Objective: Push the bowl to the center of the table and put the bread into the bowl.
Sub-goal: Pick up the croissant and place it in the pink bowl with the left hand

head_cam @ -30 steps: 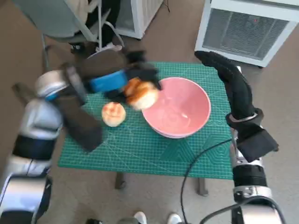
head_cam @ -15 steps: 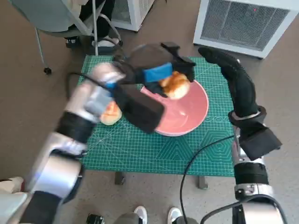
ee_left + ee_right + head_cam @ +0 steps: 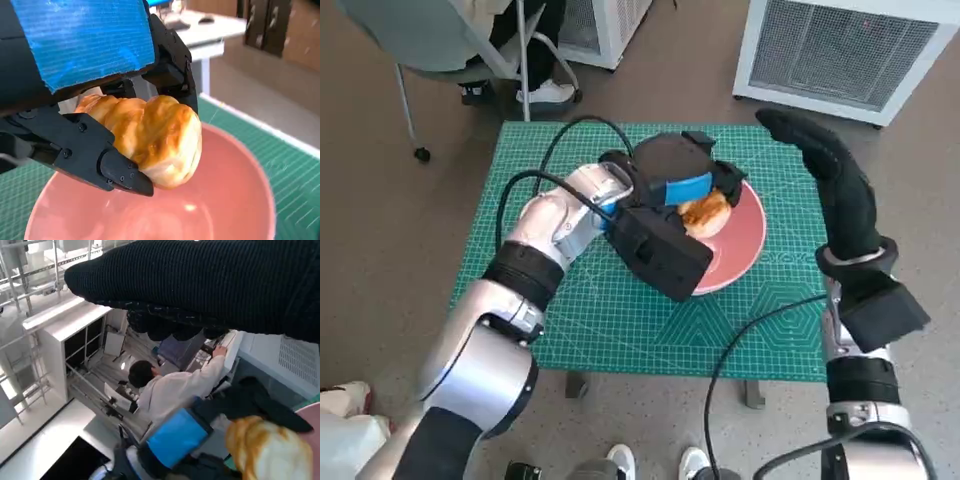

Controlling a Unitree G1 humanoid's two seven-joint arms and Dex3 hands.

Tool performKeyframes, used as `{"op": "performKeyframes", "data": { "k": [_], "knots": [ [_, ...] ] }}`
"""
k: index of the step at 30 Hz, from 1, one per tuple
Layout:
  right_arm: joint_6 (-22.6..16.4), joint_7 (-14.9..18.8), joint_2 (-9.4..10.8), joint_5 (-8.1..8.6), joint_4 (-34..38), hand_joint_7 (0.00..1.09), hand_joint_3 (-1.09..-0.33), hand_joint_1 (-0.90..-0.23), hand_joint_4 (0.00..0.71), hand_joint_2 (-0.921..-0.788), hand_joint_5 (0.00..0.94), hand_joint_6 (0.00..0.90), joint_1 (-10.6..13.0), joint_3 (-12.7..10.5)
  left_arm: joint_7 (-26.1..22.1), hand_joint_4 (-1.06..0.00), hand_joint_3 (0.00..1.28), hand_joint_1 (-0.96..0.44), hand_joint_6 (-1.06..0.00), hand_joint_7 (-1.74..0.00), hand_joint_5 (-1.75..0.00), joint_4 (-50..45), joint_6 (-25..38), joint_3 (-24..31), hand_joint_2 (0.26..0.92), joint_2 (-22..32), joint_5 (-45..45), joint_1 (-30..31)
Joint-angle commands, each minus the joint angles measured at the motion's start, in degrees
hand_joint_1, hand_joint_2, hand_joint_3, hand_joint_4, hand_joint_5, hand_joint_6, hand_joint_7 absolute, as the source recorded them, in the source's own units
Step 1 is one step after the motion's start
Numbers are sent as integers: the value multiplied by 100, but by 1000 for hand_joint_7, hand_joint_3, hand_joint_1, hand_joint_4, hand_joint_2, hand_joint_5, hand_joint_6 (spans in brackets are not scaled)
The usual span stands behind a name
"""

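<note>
Gripping bread (image 3: 150, 140) btwn fingers (image 3: 90, 150), over bowl (image 3: 240, 200)

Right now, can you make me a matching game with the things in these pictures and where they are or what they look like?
Things:
1. bread
2. bowl
3. right hand
4. table

Descriptions:
A. covered by a green gridded mat
B. pink, under the bread
C. gripped by the left hand
D. in a black knitted glove, holding nothing, beside the bowl

Pairs: 1-C, 2-B, 3-D, 4-A
</note>
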Motion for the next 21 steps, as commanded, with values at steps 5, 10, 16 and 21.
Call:
{"op": "performKeyframes", "data": {
  "k": [5,10,16,21],
  "knots": [
    [28,-51,-83,-25,20,615,-781,-701,260,-921,15,-1,170,-35,-716,-155,57,-106,-137,-562,-206,219,293,51,845,-70,-172,-175],
    [43,-123,-65,-73,-5,615,-779,-701,262,-921,15,-1,170,-22,-880,-79,16,-239,-58,-481,-52,22,316,81,812,28,-203,-145],
    [34,-206,-40,-121,7,615,-777,-705,263,-921,15,-1,164,5,-625,-13,9,-353,-5,-443,-5,-447,305,77,811,236,-124,65],
    [22,-233,-17,-122,25,615,-777,-706,263,-921,15,-1,170,27,-526,-1,12,-386,0,-426,0,-957,190,102,821,553,-116,231]
  ]
}}
